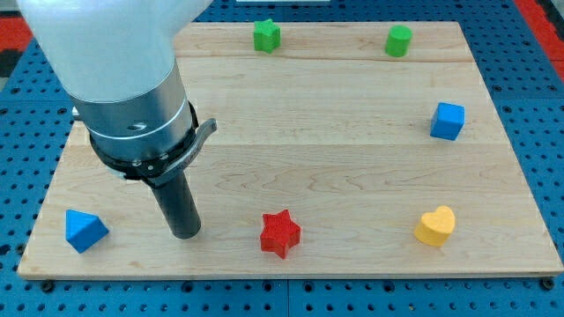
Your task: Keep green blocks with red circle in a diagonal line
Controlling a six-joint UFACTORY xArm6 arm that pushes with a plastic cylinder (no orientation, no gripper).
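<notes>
A green star block (pixel 266 35) sits near the view's top, left of centre. A green round block (pixel 398 40) sits near the top right. No red circle shows; the only red block is a red star (pixel 280 233) near the bottom centre. My tip (pixel 185 232) rests on the board at the lower left, about a hand's width left of the red star and right of a blue triangular block (pixel 85 230). It touches no block. The arm's body covers the board's upper left corner.
A blue cube (pixel 448 121) sits at the right edge. A yellow heart block (pixel 435 226) lies at the lower right. The wooden board (pixel 352 158) lies on a blue pegboard table (pixel 546 106).
</notes>
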